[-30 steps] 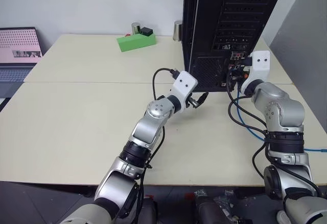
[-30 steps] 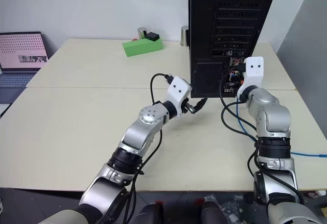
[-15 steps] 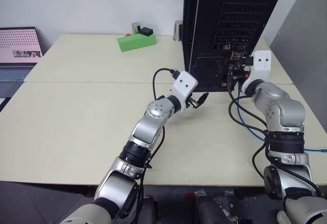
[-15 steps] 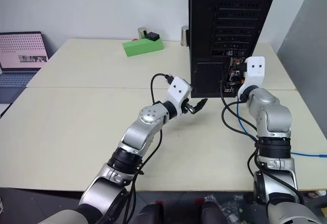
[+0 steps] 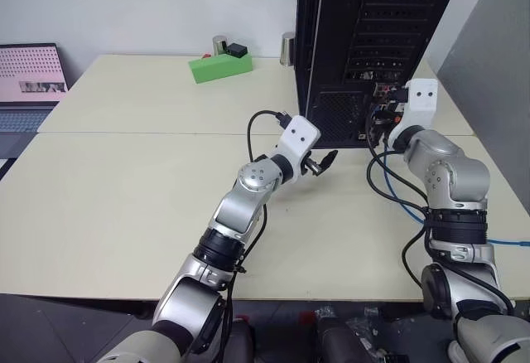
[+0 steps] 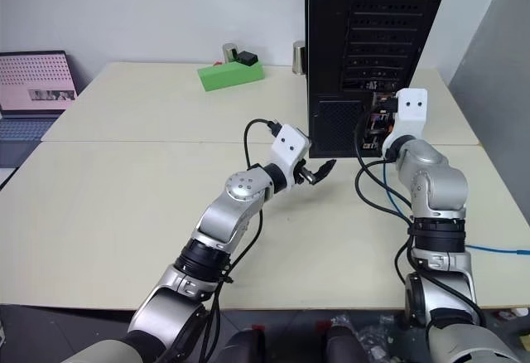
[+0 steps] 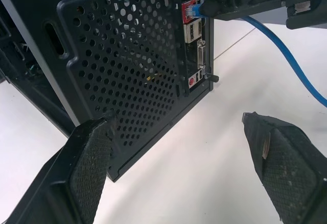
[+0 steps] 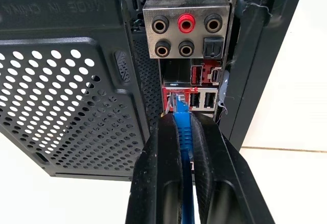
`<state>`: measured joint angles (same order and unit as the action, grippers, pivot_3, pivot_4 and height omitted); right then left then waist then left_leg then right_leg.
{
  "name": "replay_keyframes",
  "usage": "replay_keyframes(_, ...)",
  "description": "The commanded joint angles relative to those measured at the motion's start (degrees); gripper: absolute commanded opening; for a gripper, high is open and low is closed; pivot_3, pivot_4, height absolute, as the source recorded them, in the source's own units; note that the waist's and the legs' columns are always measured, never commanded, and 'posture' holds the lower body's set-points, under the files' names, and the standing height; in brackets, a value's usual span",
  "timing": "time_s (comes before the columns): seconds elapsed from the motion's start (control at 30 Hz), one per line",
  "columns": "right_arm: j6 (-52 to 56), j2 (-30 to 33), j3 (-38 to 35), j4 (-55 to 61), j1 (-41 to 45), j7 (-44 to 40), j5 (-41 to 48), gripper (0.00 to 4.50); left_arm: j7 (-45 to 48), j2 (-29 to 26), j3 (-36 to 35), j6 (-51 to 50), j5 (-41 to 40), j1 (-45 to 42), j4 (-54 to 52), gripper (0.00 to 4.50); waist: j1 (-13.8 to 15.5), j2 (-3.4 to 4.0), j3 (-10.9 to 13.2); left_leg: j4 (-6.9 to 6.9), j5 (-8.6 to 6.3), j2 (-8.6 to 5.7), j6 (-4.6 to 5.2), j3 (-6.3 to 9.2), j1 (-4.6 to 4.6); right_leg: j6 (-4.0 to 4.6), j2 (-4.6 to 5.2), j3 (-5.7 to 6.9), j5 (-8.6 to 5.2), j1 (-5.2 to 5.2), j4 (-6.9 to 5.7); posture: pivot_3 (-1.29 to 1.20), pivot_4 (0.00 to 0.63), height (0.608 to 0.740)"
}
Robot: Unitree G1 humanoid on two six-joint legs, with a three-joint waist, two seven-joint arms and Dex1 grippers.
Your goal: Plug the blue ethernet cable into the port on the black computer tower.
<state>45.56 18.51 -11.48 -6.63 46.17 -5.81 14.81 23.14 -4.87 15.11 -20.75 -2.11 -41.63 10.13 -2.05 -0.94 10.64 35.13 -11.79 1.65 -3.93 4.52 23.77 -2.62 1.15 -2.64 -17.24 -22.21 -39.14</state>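
Right jaws: the right gripper [image 8: 185, 132] is pinching the blue ethernet cable [image 8: 183, 132] just behind its plug, fingers [image 8: 158, 173] pressed close on either side of the cord.
Plug: its clear tip sits at the mouth of a port in the red-edged connector block, low on the rear of the black computer tower [image 5: 364, 40]; I cannot tell whether it is fully home or only partway in.
Cable run: from the plug it trails down past the right arm and off across the pale surface [image 5: 124, 181] toward the right edge.
Left jaws: the left gripper [image 5: 323, 162] hangs spread wide and empty, just in front of the tower's mesh grille [image 7: 133, 75], touching nothing.
Risk, misalignment: if the plug is slightly skewed, pushing could jam it against the port's rim or bend the latch.
Risk, early release: letting go before it clicks could let the cord's own pull drag the plug out.
Risk, tower: a hard push might shift the case.
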Motion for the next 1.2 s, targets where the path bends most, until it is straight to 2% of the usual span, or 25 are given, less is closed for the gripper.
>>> replay_keyframes(0.03, -1.96, -0.26, -2.45, 0.95, 3.37, 1.62, 0.47, 0.01, -0.03, 0.33, -1.03, 1.42, 0.26, -0.82, -1.25, 4.18, -0.02, 0.0, 0.0, 0.0, 0.0, 0.0, 0.0, 0.0, 0.0, 0.0, 0.0, 0.0, 0.0, 0.0, 0.0, 0.0, 0.15, 0.74)
replay_keyframes(0.8, -5.33, -0.87, -1.21, -3.77, 5.42, 1.08, -0.43, 0.01, 0.3, 0.32, -0.87, 1.24, 0.17, -0.53, -2.03, 4.18, -0.74, 0.0, 0.0, 0.05, 0.0, 0.0, 0.0, -0.01, -0.02, -0.04, 0.0, -0.03, 0.03, 0.0, -0.08, 0.0, 0.15, 0.74)
replay_keyframes(0.97, -4.4, 0.22, 0.07, -0.98, 2.75, -1.23, -0.2, 0.01, 0.32, -0.24, -1.09, 1.37, 0.29, -0.32, -1.87, 4.18, -0.8, 0.0, 0.0, 0.05, 0.0, 0.0, 0.0, -0.01, -0.02, -0.04, 0.0, -0.04, 0.03, 0.0, -0.09, 0.0, 0.15, 0.74)
replay_keyframes(1.03, -3.55, 0.72, 0.29, 0.72, 1.22, -2.15, 0.08, 0.71, 0.57, -0.49, -1.32, 1.34, 0.02, -0.26, -1.69, 4.18, -0.77, 0.0, 0.0, 0.05, 0.0, 0.0, 0.0, 0.0, -0.01, -0.04, 0.0, -0.03, 0.03, 0.0, -0.08, 0.0, 0.15, 0.74)
replay_keyframes(1.07, -3.16, 1.0, 0.48, 1.67, 0.39, -2.69, 0.18, 0.77, 0.77, -0.59, -1.51, 1.18, -0.29, -0.22, -1.62, 4.18, -0.71, 0.0, 0.0, 0.05, 0.0, 0.0, 0.0, 0.0, 0.0, -0.04, 0.0, -0.02, 0.03, 0.0, -0.07, 0.0, 0.15, 0.74)
replay_keyframes(1.2, -2.03, 3.06, 1.1, 7.41, -4.1, -5.46, 0.72, 1.62, 1.56, -1.26, -3.03, 1.49, -1.47, -0.01, -1.54, 4.18, -0.56, 0.0, 0.0, 0.03, 0.0, -0.01, 0.0, 0.0, 0.08, -0.04, 0.02, 0.0, 0.03, -0.02, 0.06, 0.0, 0.15, 0.74)
